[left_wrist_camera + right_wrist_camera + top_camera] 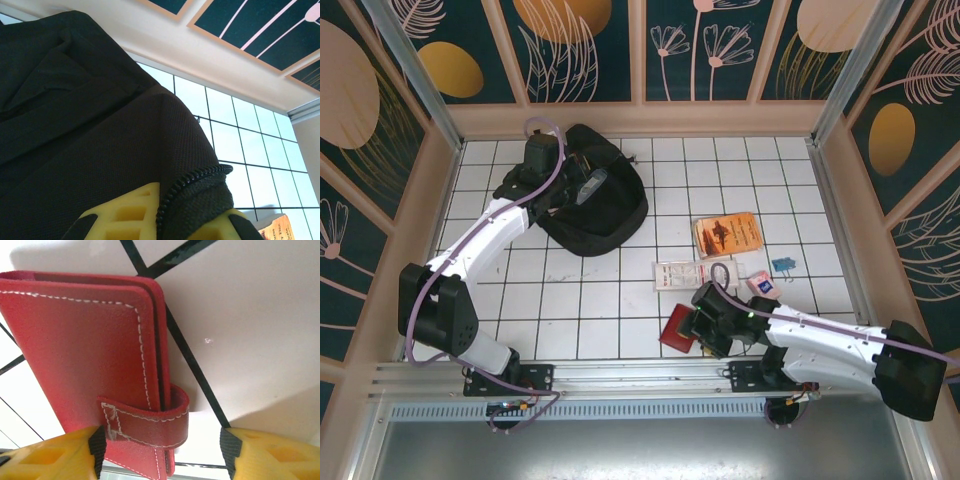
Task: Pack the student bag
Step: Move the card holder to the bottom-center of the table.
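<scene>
Student bag (595, 205): lies slumped on the white tiled counter (620, 315) in the upper left-centre of the top view, close to the back wall; black, soft, rounded.

Left end effector (195, 222): closed on the student bag. Pinches the zippered rim between 2 yellow fingers (125, 217) at the bottom edge of the left wrist view. Black fabric rises up and to the left from the grip.

Right end effector (162, 457): open, low over the counter at the bottom centre of the top view. Straddles the strap end of a red leather wallet (80, 350) with white stitching. Left pad just beside the strap tab, contact not clear; right pad apart from the wallet, bare tile between. Wallet flat on the counter, strap closed around its edge.

Right of centre in the top view: 1 orange book (728, 234), a flat white packet (692, 272) just below it, a small pink item (761, 284) and a blue binder clip (782, 265) further right. All well apart from the student bag.
</scene>
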`<state>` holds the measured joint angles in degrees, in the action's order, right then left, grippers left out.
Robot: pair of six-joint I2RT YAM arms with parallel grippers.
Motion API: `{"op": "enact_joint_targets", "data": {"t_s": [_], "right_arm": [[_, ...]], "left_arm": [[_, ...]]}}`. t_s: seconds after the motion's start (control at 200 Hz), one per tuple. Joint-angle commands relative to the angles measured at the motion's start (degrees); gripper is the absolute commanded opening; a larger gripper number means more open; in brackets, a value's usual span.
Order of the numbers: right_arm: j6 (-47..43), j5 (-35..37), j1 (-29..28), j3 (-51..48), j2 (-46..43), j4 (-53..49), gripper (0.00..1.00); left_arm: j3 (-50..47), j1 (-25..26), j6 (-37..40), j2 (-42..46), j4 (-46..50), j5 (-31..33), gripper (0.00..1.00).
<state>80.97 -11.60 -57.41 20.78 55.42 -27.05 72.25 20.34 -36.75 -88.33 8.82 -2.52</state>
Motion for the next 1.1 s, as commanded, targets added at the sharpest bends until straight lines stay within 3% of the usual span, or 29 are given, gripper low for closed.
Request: {"op": "enact_joint_targets", "data": {"t_s": [0.0, 0.28, 0.55, 0.856, 1.096], "right_arm": [[-0.2, 2.8, 1.5, -3.0, 2.2, 4.6, 0.61], [-6.2, 4.4, 2.6, 2.8, 8.5, 2.7, 0.58], [-13.8, 7.1, 2.6, 11.0, 13.8, -2.0, 0.64], [-13.5, 7.2, 1.4, 10.6, 10.2, 1.4, 0.68], [-10.7, 7.8, 1.2, 5.2, 5.5, 4.4, 0.80]], "left_arm": [[0.1, -0.2, -0.3, 0.9, -2.4, -0.3, 0.00], [0.1, -0.2, -0.3, 1.1, -2.4, -0.5, 0.00], [0.1, -0.2, -0.2, 1.2, -2.4, -0.6, 0.00], [0.1, -0.2, -0.3, 1.0, -2.5, -1.0, 0.00], [0.0, -0.2, -0.5, 0.6, -2.7, -1.4, 0.00]]}}
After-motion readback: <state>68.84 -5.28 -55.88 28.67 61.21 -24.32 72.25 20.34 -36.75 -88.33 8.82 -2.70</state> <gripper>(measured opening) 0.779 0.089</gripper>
